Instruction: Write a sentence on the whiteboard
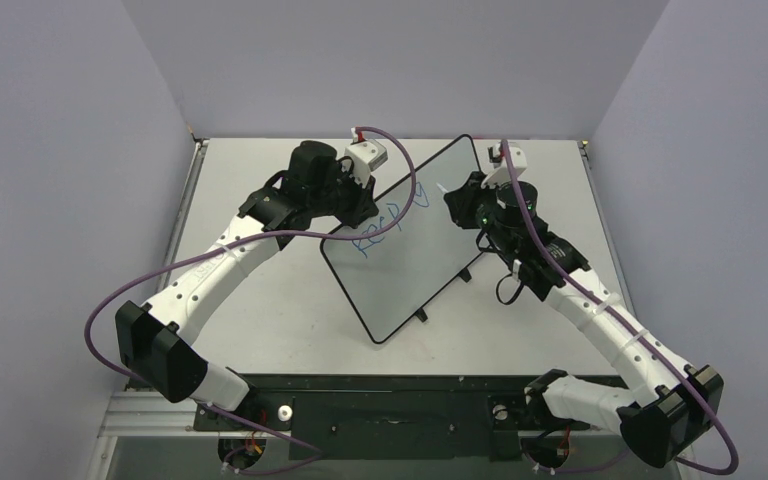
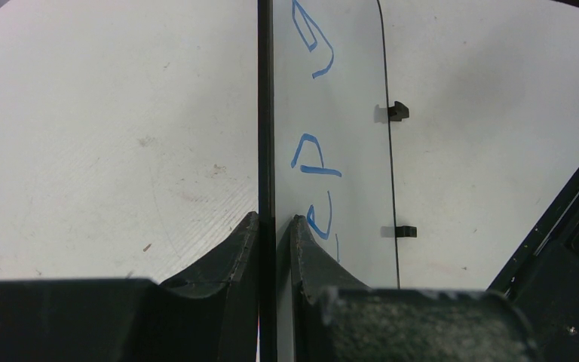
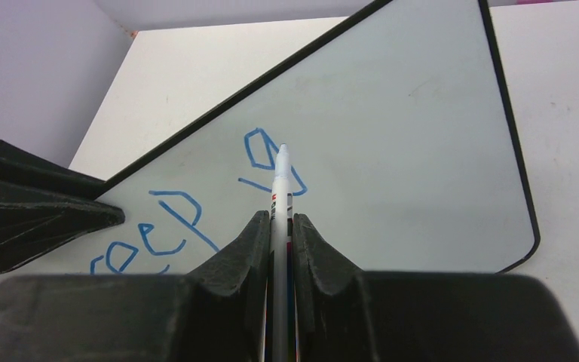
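1. Large glossy white rectangular whiteboard (image 1: 415,255) with a thin black rim: one. It sits diagonally at the middle of the white table (image 1: 260,310), between the two arms. It is tipped up at a slant.
2. Small black clip feet: two, (image 1: 421,314) and (image 1: 465,272), both on the board's near-right long edge, touching the table.
3. Blue handwritten marker sentence (image 1: 388,222): one line, running from near left to far right on the far half of the board. It reads about "keep", a gap, then a single "g", so five letters are counted.
4. White-barrelled marker pen (image 3: 280,192): one. Its tip is off the board's surface, to the right of the "g".
5. Left gripper (image 2: 274,220): one, with black fingers (image 2: 243,249) closed on the far-left long edge of the whiteboard, one finger on each face, just beside the first letters.
6. Right gripper (image 3: 279,220): one, over the board's far end, with both fingers pressed against the marker pen's barrel.
7. Purple cables (image 1: 120,295): two, one looping along each arm.
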